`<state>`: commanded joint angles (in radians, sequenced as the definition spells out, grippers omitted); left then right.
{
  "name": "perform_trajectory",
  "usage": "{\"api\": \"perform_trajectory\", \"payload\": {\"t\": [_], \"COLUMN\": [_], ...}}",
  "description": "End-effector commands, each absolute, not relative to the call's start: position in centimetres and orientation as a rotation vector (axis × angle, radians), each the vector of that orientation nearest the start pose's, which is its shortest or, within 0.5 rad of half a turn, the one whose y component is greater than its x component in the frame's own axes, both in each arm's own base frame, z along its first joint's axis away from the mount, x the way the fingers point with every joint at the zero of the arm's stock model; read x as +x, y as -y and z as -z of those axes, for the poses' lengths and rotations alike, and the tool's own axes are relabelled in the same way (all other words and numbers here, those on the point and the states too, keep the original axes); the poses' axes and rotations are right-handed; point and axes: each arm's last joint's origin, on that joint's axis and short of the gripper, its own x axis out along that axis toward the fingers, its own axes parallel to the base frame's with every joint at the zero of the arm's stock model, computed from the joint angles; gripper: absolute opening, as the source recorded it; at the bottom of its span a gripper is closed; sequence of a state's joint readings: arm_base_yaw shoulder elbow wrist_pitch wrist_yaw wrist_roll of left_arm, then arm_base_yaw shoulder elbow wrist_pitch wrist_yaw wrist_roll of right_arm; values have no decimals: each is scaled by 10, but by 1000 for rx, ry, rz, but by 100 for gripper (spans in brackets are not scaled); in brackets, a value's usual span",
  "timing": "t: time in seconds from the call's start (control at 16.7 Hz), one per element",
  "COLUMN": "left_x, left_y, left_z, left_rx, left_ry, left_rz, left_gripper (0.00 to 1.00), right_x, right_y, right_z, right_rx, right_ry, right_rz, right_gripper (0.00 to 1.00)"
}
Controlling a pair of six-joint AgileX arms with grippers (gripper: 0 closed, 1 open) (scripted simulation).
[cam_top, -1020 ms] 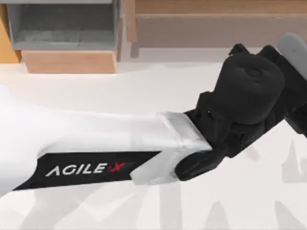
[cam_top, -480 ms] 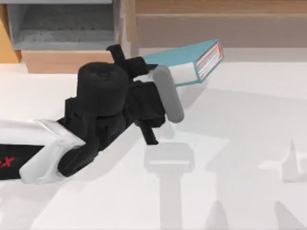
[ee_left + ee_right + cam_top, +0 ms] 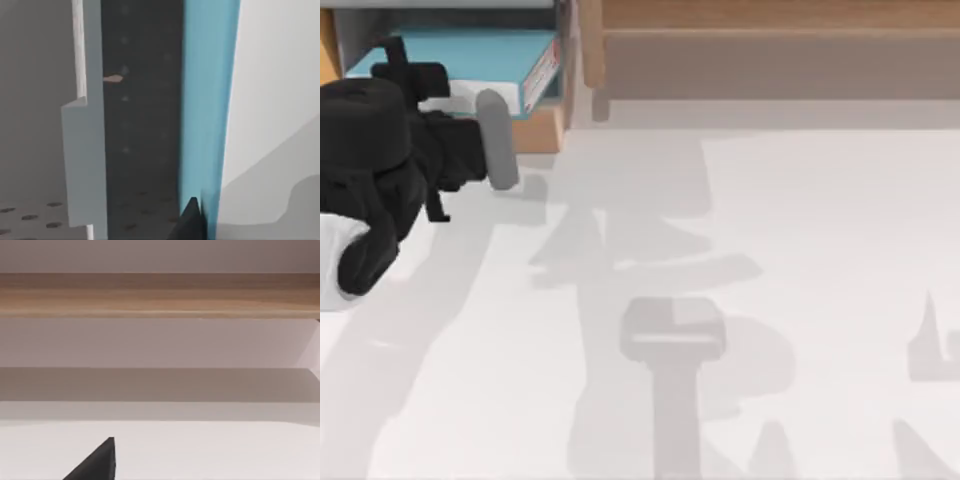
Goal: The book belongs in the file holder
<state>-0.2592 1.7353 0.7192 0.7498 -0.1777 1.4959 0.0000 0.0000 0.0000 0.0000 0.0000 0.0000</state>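
At the bench's far left corner, the left tool is clamped on the teal book, which sits inside the grey file holder.

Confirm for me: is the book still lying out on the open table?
No, in the top view the book sits over the file holder at the table's far left, at the left gripper.

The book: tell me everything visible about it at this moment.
The book is thick with a teal cover and white page edges marked with red, which face the top view's right. It lies inside the file holder, at the table's back left, beside the grey wall. The left gripper is at its near end; the left wrist view shows a dark fingertip against the cover.
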Motion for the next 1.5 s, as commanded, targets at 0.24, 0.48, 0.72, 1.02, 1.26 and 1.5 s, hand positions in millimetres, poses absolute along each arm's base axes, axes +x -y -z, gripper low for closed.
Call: {"api": "perform_trajectory", "payload": {"t": [0.24,0.48,0.72,1.02,1.26,1.5], "left_x": [342,342,358,372,372,372], "left_y": [73,74,73,74,74,74], "left_z": [-153,-153,-155,-148,-148,-148], "left_rx": [1562,1562,1558,1562,1562,1562], "left_ry": [-186,-183,-177,-186,-186,-186], "left_rz": [240,242,226,240,240,240], "left_gripper": [0,0,0,0,15,45], "right_x": [106,106,106,106,106,106], "right_y": [1,1,1,1,1,1], "right_z": [-160,-160,-160,-160,-160,-160], "right_rx": [0,0,0,0,0,0], "right_ry": [0,0,0,0,0,0], "right_rz": [0,0,0,0,0,0], "right_gripper": [100,100,100,100,100,100]}}
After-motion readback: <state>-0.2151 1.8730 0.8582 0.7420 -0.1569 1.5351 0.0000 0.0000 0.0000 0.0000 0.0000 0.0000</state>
